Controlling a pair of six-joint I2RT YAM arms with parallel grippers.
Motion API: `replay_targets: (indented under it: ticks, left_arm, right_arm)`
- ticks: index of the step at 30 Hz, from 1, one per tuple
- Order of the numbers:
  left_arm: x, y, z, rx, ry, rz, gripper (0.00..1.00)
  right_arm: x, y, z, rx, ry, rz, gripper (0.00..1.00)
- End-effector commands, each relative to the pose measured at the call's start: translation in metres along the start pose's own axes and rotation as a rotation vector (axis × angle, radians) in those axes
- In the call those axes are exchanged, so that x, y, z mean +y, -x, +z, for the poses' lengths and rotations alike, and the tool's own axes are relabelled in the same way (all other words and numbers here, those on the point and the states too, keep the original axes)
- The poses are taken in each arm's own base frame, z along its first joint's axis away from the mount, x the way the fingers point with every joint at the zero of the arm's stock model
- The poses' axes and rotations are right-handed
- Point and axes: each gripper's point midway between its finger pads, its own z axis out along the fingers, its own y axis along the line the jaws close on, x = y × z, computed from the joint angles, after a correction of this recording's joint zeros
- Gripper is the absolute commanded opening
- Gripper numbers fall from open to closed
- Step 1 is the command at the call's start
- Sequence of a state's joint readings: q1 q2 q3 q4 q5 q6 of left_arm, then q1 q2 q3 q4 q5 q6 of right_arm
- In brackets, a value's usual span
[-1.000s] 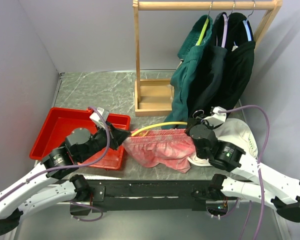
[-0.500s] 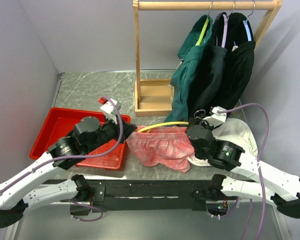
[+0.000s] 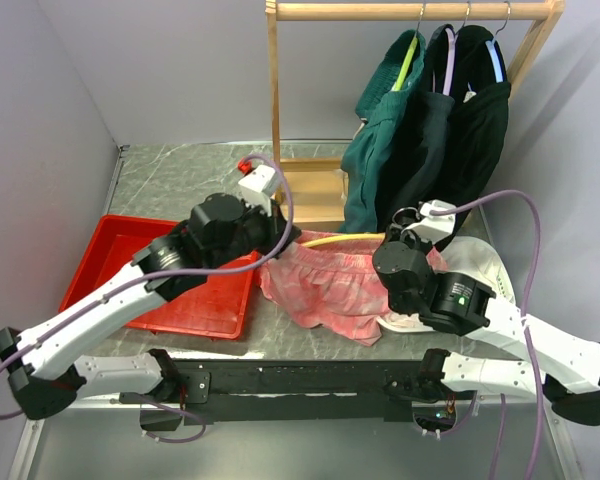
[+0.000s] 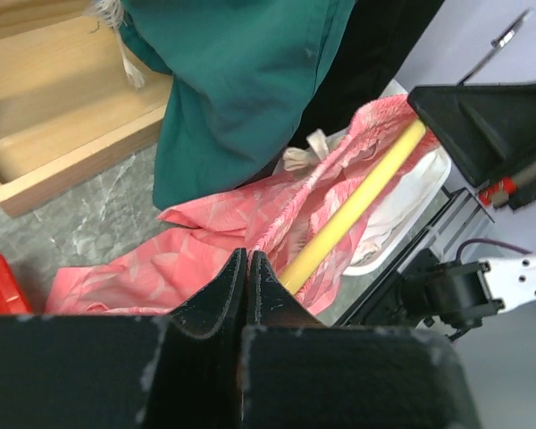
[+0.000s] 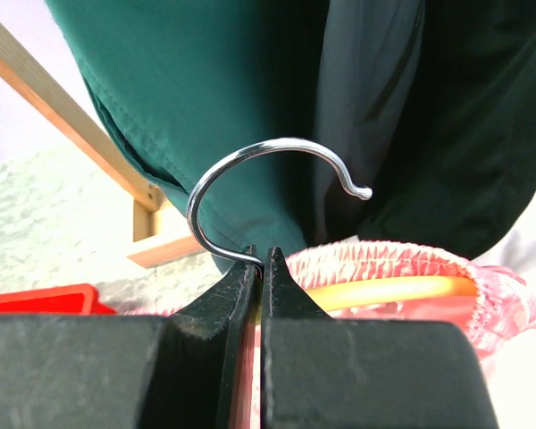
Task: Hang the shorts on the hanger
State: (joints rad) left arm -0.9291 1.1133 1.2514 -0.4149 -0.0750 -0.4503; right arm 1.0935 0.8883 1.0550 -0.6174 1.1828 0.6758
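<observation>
Tray (image 3: 130,225), red, is seen at far left on the table (image 3: 180,180), partly crossed by the left arm. Left claw (image 4: 247,261) is found just right of the tray, at the left end of the shorts (image 3: 325,285). Its 2 fingers are pressed together with pink fabric at the tips, so it is judged to be pinching the shorts' edge right beside the yellow bar.

Shorts are spread mid-table between the 2 claws, upper edge raised along the hanger (image 3: 345,240), lower part sagging onto the table. In the left wrist view the yellow bar is seen running through the pink fabric, so 1 side at least is taken as threaded; how far cannot be told.

Right claw (image 5: 260,257) is closed on the hanger at the foot of the metal hook (image 5: 250,170), which stands free above the fingers. Behind, a wooden rack (image 3: 305,195) is seen with dark green and black clothes (image 3: 420,150) on 3 hangers. A white cloth (image 3: 475,265) lies at right under the right arm.

Handling: shorts are judged light, limp and a bit slippery. No shape is kept, and anything not held is expected to droop or slide off the bar. Gathered waistband is the thickest, grippiest part, so the shorts are best taken there, near a corner, not by loose leg fabric. Hanger is judged light, thin and springy. A hold at the hook's foot is firm, but the far end can swing, and twisting is to be expected when fabric is tugged along it.
</observation>
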Motion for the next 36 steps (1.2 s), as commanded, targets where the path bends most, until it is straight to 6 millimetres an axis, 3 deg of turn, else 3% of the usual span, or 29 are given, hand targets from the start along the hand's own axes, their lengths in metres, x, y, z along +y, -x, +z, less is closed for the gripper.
replay_targets:
  ticks: [1,8,14,20,24,28,33,36]
  left_arm:
    - [-0.018,0.027,0.003,-0.043,-0.023,-0.054,0.01]
    - [-0.017,0.049,0.011,-0.095,0.036,-0.133,0.01]
    - [-0.010,0.053,0.020,-0.111,0.114,-0.283,0.03]
    - [-0.020,0.042,0.023,-0.053,0.073,-0.263,0.30]
    - [-0.017,0.050,0.014,-0.061,0.098,-0.227,0.48]
    - [0.000,0.054,0.004,-0.033,0.214,-0.194,0.99]
    - [0.029,0.056,-0.014,-0.009,0.416,-0.200,0.96]
    - [0.031,0.062,-0.030,-0.048,0.412,-0.216,0.97]
  right_arm:
    - [0.004,0.031,-0.003,-0.061,-0.028,-0.013,0.00]
    - [0.023,0.036,-0.002,-0.058,-0.007,-0.054,0.00]
    - [0.045,0.050,-0.001,-0.066,0.038,-0.082,0.00]
    - [0.066,0.054,0.005,-0.041,0.116,-0.116,0.00]
    - [0.072,0.056,0.007,-0.028,0.152,-0.132,0.00]
    - [0.068,0.075,0.003,-0.039,0.189,-0.120,0.00]
    - [0.062,0.106,-0.010,-0.065,0.271,-0.110,0.00]
    - [0.066,0.112,-0.017,-0.055,0.330,-0.136,0.00]
